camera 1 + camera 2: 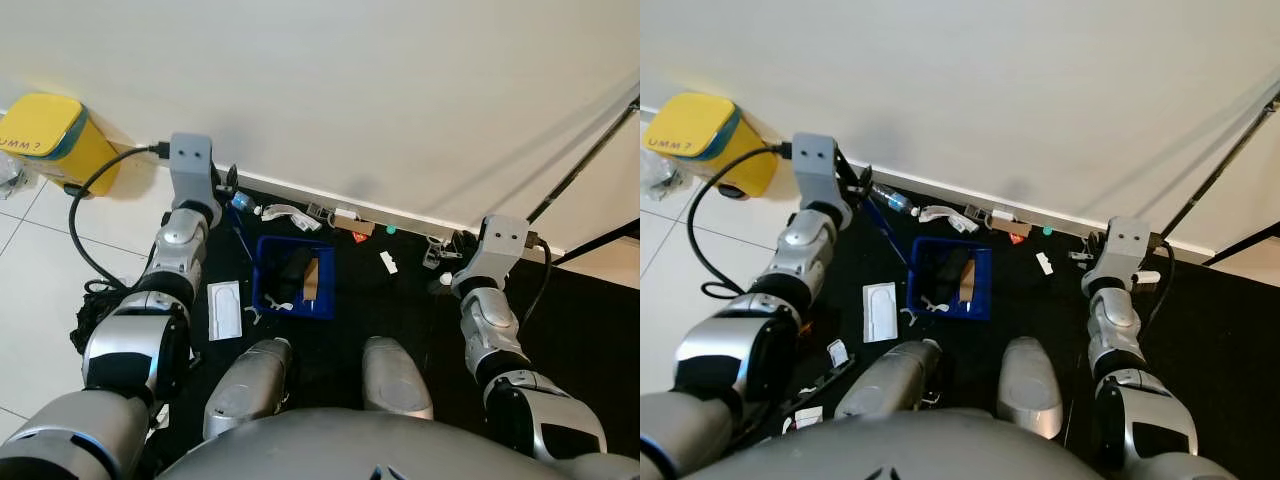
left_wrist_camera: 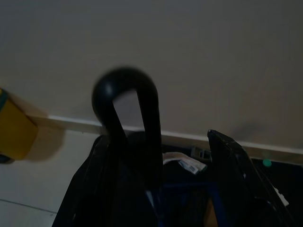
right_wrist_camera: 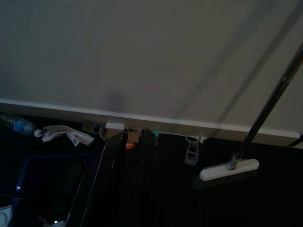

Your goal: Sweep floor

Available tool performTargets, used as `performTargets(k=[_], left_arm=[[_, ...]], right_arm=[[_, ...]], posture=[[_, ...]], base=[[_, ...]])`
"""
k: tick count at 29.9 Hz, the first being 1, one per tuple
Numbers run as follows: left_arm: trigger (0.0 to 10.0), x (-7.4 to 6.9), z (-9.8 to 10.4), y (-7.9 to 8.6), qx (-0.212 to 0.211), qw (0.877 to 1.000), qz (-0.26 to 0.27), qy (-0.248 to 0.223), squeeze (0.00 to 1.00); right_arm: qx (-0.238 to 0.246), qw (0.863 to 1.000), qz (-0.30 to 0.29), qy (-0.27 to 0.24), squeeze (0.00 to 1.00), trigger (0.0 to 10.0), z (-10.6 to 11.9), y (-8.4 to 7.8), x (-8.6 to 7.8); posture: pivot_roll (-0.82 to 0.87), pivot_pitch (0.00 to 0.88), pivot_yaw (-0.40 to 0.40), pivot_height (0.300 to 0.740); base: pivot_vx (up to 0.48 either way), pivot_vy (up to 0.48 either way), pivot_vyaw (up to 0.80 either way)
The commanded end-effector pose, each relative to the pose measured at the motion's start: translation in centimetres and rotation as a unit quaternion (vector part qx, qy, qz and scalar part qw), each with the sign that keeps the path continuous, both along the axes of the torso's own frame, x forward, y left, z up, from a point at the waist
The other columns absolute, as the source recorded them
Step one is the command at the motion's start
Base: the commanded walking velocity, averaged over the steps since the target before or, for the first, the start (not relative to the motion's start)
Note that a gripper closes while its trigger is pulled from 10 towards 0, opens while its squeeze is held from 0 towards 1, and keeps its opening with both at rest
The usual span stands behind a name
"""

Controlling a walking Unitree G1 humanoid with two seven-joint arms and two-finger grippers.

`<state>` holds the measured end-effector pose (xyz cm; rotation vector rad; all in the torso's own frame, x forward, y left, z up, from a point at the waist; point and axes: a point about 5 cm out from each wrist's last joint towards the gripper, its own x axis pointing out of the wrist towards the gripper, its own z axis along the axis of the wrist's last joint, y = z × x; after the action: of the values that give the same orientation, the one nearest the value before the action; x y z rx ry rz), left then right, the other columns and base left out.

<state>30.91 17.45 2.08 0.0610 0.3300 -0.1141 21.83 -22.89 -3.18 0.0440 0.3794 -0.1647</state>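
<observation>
One end effector (image 2: 137, 142) – open around dustpan handle (image 2: 125, 94).

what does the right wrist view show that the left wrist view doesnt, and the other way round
Right wrist view, not the left: the broom with its white head on the black mat and its pole leaning up along the wall, a plastic bottle, and a white clip by the baseboard.

Left wrist view, not the right: the yellow container and a black loop handle close to the camera.

Both: the wall, the baseboard, the crumpled white wrapper and the blue dustpan rim.
</observation>
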Motion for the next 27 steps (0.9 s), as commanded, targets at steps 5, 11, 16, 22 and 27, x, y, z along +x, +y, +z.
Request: performTargets(k=[5, 11, 16, 22, 27], left_arm=[[7.9, -0.5, -1.1, -0.5, 0.009, 0.999, -0.001, 0.043, 0.0], [5.6, -0.6, -1.4, -1.0, 0.0, 0.999, 0.007, 0.05, 0.0], [1.3, -0.4, -1.1, -1.5, -0.012, 0.999, 0.014, 0.042, 0.0], [0.0, -0.1, -0.9, -1.7, -0.013, 0.999, 0.016, 0.039, 0.0], [0.0, 0.0, -0.9, -1.7, -0.015, 0.999, 0.018, 0.039, 0.0]], right_arm=[[-0.003, 1.0, 0.001, -0.007, 0.0, 10.0, 0.2, 0.0, 0.1], [-0.003, 1.0, 0.002, -0.008, 0.0, 10.0, 0.3, 0.0, 0.2], [-0.004, 1.0, 0.008, -0.01, 0.0, 10.0, 0.5, 0.1, 0.6], [-0.005, 1.0, 0.01, -0.012, 0.0, 10.0, 0.7, 0.0, 0.9], [-0.006, 1.0, 0.009, -0.012, 0.0, 10.0, 0.7, -0.1, 0.8]], posture=[[-0.04, 0.007, -0.004, 0.74], [-0.03, 0.018, -0.016, 0.74], [-0.03, 0.021, -0.024, 0.74], [-0.03, 0.025, -0.031, 0.74], [-0.04, 0.026, -0.03, 0.74]], base=[[0.0, 0.0, 0.0], [0.0, 0.0, 0.0], [0.0, 0.0, 0.0], [0.0, 0.0, 0.0], [0.0, 0.0, 0.0]])
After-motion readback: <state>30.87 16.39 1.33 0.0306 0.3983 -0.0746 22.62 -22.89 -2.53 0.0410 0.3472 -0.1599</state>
